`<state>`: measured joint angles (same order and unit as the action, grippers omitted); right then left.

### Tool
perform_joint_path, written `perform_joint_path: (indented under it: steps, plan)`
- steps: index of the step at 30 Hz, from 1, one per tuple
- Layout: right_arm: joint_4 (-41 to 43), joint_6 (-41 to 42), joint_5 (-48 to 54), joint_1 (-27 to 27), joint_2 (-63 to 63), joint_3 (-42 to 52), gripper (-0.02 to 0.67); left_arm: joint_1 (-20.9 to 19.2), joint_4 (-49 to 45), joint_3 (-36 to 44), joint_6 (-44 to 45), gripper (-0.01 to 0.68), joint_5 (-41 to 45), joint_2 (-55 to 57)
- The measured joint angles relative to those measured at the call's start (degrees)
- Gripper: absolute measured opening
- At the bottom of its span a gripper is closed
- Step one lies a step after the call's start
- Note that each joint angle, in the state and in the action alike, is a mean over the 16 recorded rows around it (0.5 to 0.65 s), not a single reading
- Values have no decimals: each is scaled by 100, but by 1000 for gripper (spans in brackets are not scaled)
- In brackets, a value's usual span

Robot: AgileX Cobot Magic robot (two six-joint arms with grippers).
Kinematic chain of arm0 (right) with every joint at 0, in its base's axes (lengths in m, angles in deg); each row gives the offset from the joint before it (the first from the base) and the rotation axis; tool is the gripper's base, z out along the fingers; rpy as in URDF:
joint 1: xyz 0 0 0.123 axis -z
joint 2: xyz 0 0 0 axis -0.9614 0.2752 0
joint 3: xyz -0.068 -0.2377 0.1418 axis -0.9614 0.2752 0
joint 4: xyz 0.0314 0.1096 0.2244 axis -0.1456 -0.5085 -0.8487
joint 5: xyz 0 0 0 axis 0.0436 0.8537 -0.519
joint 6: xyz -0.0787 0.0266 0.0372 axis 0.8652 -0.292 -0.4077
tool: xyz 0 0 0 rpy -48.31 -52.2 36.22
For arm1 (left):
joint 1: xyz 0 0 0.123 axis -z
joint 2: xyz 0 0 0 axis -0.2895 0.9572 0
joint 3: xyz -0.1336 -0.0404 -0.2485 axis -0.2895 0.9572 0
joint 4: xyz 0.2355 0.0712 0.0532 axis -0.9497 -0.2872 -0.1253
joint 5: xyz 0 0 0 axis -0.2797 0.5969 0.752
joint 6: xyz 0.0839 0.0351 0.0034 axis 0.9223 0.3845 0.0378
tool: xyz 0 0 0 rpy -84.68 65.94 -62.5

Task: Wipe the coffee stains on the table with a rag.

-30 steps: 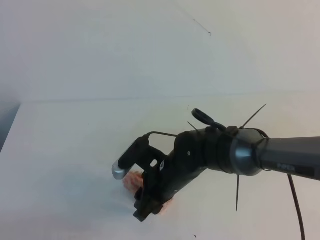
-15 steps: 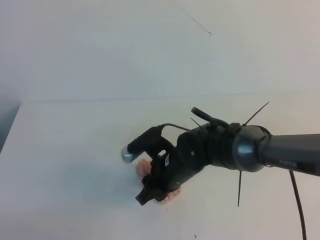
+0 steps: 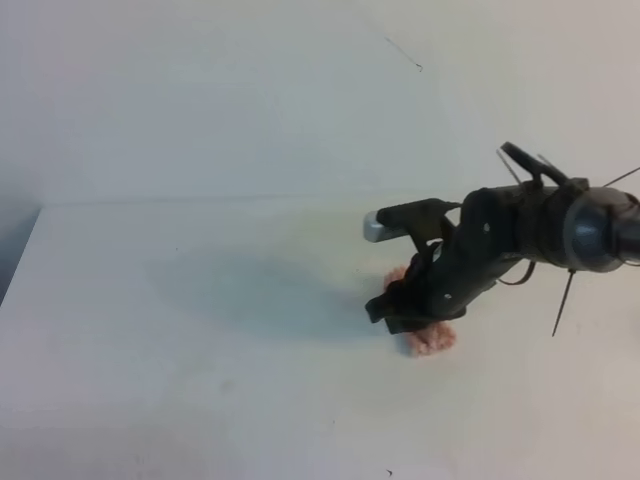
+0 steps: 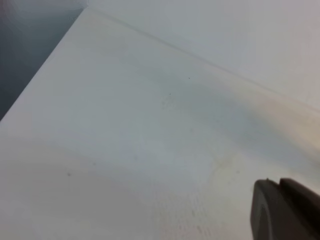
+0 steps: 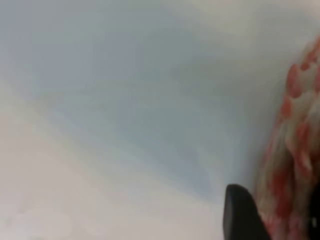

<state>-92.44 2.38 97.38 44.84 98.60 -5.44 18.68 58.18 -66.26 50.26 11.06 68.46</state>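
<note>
White counter (image 3: 150,330) is bare on the left, with a soft shadow mid-surface. The left gripper (image 4: 287,212) shows only as a dark corner in the left wrist view; I can't tell how its jaws stand. Right of centre, the right gripper (image 3: 405,305) angles down from the right, jaws gripping the pink rag (image 3: 432,338), which is pressed on the counter.
</note>
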Motion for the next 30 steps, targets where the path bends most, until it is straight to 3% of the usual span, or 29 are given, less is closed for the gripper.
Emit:
perform_joint_path:
  steps: [12,25,30]
  plan:
    - [-210,530,-175,740,-972,874,292,0,0,0,0,-1,0,0]
    - [-711,1693,221,810,-2501,1204,287,0,0,0,0,-1,0,0]
    - [-663,1865,639,810,-3034,1215,246,0,0,0,0,-1,0,0]
